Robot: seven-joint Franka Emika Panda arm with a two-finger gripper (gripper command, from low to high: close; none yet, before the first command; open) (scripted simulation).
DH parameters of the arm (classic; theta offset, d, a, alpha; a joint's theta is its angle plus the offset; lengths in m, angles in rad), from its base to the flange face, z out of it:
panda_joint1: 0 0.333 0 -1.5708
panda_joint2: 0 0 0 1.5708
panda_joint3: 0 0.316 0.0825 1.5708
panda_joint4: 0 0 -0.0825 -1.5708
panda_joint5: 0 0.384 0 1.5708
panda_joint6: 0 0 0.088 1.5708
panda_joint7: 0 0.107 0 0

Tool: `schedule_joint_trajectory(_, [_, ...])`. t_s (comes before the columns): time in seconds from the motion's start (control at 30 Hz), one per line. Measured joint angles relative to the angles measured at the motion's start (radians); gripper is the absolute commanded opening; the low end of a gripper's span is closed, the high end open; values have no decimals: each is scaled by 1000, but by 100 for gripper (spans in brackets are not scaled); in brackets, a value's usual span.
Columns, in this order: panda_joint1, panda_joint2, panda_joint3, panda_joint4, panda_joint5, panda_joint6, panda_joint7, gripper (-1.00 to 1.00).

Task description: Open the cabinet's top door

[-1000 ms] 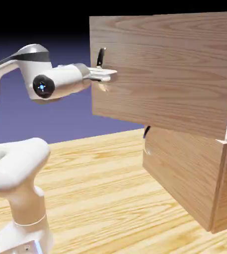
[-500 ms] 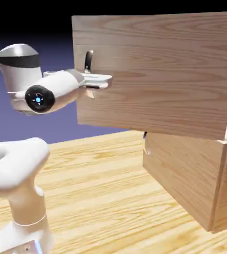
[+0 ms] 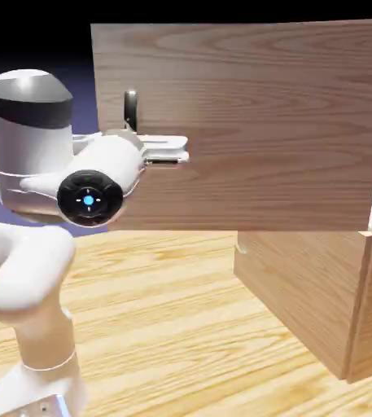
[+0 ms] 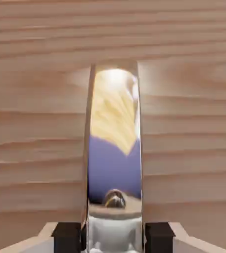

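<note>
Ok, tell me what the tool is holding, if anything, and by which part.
The tool is closed on the handle of the top door, gripping it below its free upper end.

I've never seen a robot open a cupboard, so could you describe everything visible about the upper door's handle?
The handle is a slim, upright, curved bar, shiny like polished metal, mirroring yellow, blue-violet and white patches. It sits on the wood-grain top door, which stands swung open, near its free edge. The gripper's two dark fingertips close on it from either side.
</note>
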Motion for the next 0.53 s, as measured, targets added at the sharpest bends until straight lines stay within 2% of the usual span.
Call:
schedule_joint_trajectory(0.27, [280,193,-278,282,-144,-214,-66,-100])
schedule_joint_trajectory(0.53, [570,275,-517,524,-216,-368,-82,-100])
